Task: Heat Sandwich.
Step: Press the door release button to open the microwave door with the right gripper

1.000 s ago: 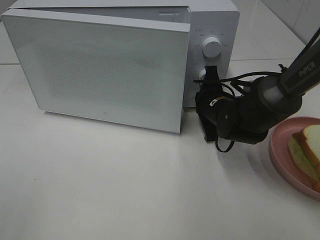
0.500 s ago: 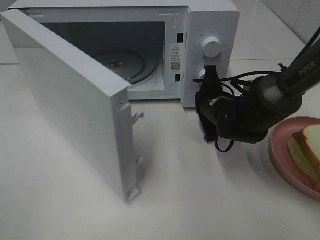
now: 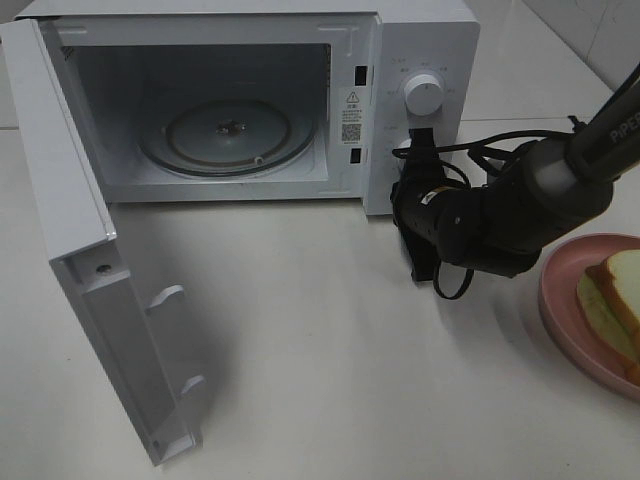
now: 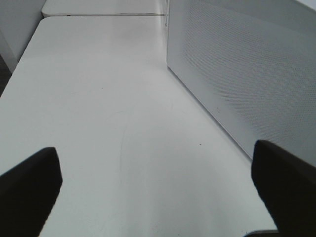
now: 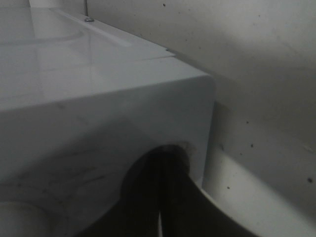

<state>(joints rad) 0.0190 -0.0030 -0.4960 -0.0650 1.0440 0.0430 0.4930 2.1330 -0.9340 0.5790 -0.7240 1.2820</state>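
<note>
On the counter point(image 3: 330, 390) stands the microwave point(image 3: 425, 35), door point(image 3: 85, 290) wide open. Right of it a pink plate point(image 3: 560, 290) carries the sandwich point(image 3: 615, 300): white bread, orange-brown crust, pale green filling. Right hand point(image 3: 421, 152) pressed together at the control panel point(image 3: 448, 120); left hand point(image 4: 158, 192) spread.

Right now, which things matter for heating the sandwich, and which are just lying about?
Job: sandwich, pink plate, microwave, its open door, turntable, right gripper shut at the panel.
Not in use: left gripper, open above the table.
</note>
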